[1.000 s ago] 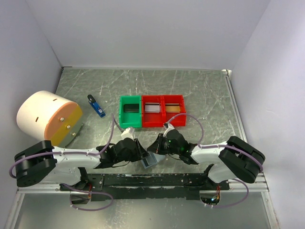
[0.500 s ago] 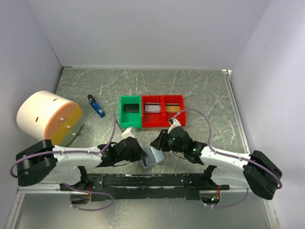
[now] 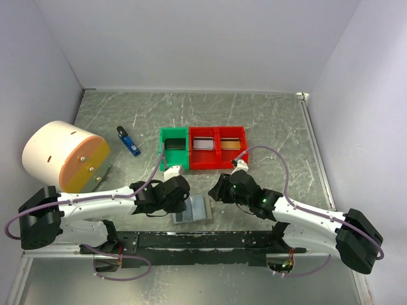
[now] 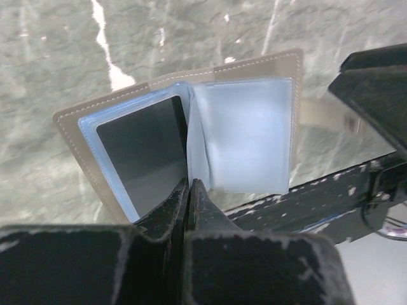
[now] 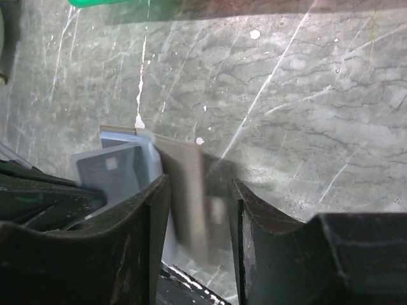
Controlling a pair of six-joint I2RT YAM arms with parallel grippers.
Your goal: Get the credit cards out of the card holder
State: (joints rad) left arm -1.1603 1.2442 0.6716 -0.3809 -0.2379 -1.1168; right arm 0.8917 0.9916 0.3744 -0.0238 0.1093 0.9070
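Note:
The card holder (image 3: 197, 208) is spread open near the table's front edge, between my two grippers. In the left wrist view the card holder (image 4: 245, 130) shows a tan cover and two pale blue sleeves. A dark credit card (image 4: 143, 149) sits in the left sleeve. My left gripper (image 4: 189, 184) is shut, pinching the lower edge of the inner sleeve at the fold. It reaches the holder from the left (image 3: 182, 202). My right gripper (image 3: 217, 189) stands open just right of the holder. Between its fingers (image 5: 198, 185) hangs the blurred tan cover flap (image 5: 187, 190), touching neither finger.
A green tray (image 3: 163, 149) and two joined red trays (image 3: 216, 152) stand behind the holder. A blue-and-black gadget (image 3: 128, 142) lies further left. A large white and orange cylinder (image 3: 60, 155) fills the left side. The black base rail (image 3: 203, 240) runs along the near edge.
My right gripper opened, let go of the card holder and drew back to the right. My left gripper shut on it. The holder went from folded and tilted to spread open.

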